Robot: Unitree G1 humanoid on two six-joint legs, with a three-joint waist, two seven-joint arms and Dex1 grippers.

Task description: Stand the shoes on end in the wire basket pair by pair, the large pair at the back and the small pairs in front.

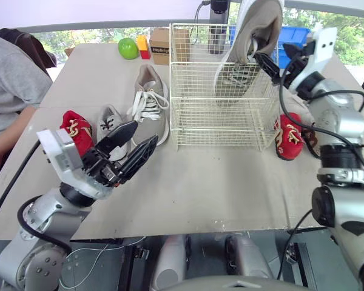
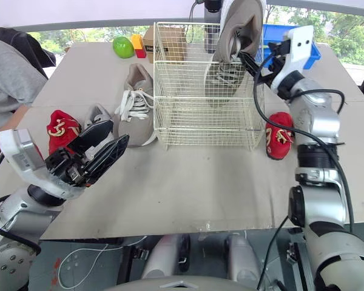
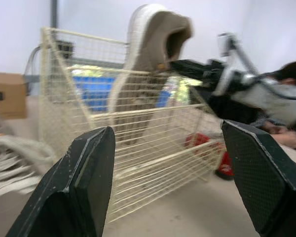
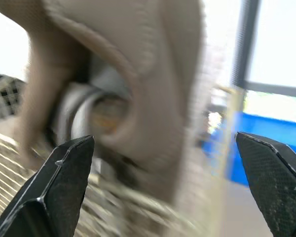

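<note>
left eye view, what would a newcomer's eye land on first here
The big beige shoe stands on end, heel up, in the right side of the wire basket, the open right claw at its heel. Its mate lies left of the basket, and the open left claw hovers front left.

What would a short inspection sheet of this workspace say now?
Surface: grey table.
Job's things: wire basket; large grey sneaker on end at its back right; second sneaker, small grey shoe and red shoe left of it; another red shoe right.
Clutter: green apple, cardboard box, blue bin.
Grippers: left gripper open above the table; right gripper open at the sneaker's heel.
Cables: black cable along the right arm.
Surroundings: person's grey sleeve at left.
</note>
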